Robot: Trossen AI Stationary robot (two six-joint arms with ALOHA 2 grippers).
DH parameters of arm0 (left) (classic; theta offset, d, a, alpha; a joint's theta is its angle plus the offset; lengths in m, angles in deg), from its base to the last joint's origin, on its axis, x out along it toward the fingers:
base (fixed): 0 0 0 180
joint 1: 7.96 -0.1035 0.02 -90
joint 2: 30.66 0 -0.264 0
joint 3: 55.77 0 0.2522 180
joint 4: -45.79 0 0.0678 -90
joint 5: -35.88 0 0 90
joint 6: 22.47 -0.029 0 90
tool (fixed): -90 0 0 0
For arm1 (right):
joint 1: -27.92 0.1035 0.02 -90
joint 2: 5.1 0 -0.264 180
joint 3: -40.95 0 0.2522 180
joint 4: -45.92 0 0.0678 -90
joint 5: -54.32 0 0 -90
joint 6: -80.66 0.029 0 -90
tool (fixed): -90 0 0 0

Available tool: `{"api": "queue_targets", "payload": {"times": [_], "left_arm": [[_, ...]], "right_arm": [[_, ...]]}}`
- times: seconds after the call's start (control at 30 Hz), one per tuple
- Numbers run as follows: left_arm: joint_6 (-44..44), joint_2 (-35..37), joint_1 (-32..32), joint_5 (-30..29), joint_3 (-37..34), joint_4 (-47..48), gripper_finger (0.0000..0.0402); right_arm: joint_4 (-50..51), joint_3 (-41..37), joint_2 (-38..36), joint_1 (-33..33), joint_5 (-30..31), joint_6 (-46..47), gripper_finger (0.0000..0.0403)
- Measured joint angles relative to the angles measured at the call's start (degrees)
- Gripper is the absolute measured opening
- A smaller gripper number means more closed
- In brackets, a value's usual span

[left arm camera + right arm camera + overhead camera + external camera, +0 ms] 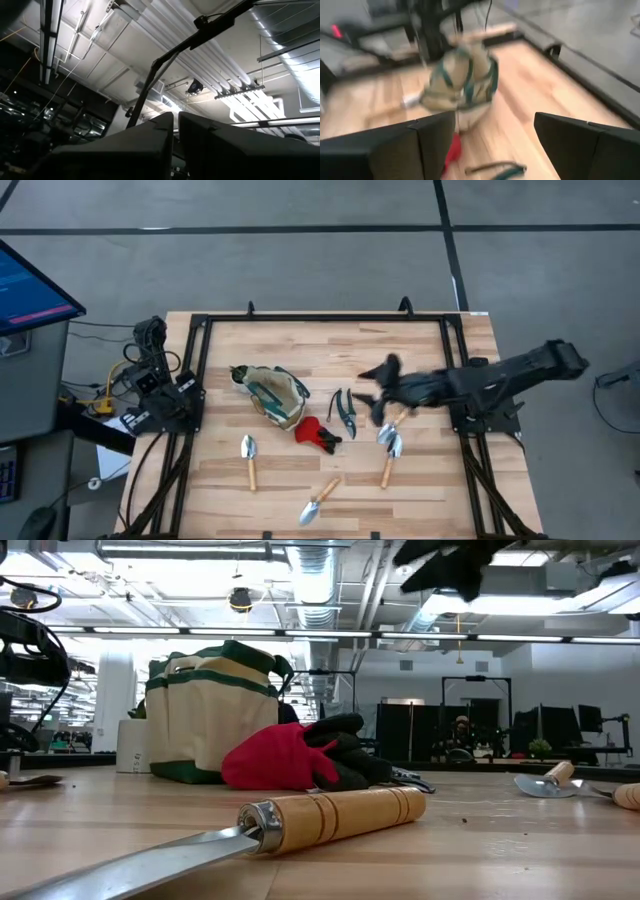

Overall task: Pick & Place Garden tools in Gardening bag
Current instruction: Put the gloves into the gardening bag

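Right gripper: the dark two-finger right gripper (372,397) hangs above the table's right half, over the pruning shears; in its wrist view the fingers (410,145) stand wide apart with nothing between them
Left gripper: the dark left gripper (176,131) sits folded at the table's left edge, aimed up at the ceiling; its fingers are nearly together and empty
Shears: dark-handled pruning shears (345,410) lie flat on the wood, just beside the right gripper's spot and right of the bag
Red glove: a small red-and-black gardening glove lies just in front of the bag, close by its lower corner
Trowels: four small hand trowels with silver metal blades and light wooden handles lie on the table: one near the front left (249,458), one at the front centre (321,502), and two close together under the right arm (389,457) and (393,423)
Bag: the small beige fabric gardening bag with dark green trim and handles (272,393) stands at the middle of the table, mouth open
Table: light wooden slatted table top (420,495) in a black frame
Progress: judging from how things lie, no tool is seen in the bag; every visible tool is still on the wood
Remaining: all the picking and placing appears left to do, and the shears look like the nearest candidate
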Motion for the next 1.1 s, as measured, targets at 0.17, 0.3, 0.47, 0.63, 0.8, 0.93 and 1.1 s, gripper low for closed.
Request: {"api": "queue_targets", "payload": {"times": [0.17, 0.3, 0.47, 0.63, 0.8, 0.93, 1.1], "left_arm": [[0.0, 0.0, 0.0, -0.1, 0.0, 0.0, 0.0019], [0.0, 0.0, 0.0, -0.1, 0.0, 0.2, 0.0019], [-0.1, 0.0, 0.0, -0.1, 0.0, 0.4, 0.0019], [-1.3, 0.0, 0.0, -0.1, 0.0, 0.5, 0.0019], [-1.3, 0.0, 0.0, -0.1, 0.0, 0.6, 0.0019], [-1.3, -0.1, 0.0, -0.1, 0.0, 0.7, 0.0019], [-1.3, -0.1, 0.0, -0.1, 0.0, 0.7, 0.0019]], "right_arm": [[-0.1, 5.8, 13.4, 1.0, -2.6, -0.1, 0.0265], [1.0, 10.6, 22.0, 1.5, -3.6, 1.0, 0.0266], [6.1, 17.3, 30.4, 1.3, -6.9, 2.3, 0.0266], [10.6, 23.8, 36.9, 1.3, -8.3, 2.5, 0.0266], [13.6, 27.7, 42.2, 1.3, -8.3, 4.0, 0.0266], [15.6, 28.9, 45.6, 1.3, -9.4, 6.3, 0.0266], [14.3, 28.9, 47.3, 1.3, -11.8, 7.1, 0.0266]]}}
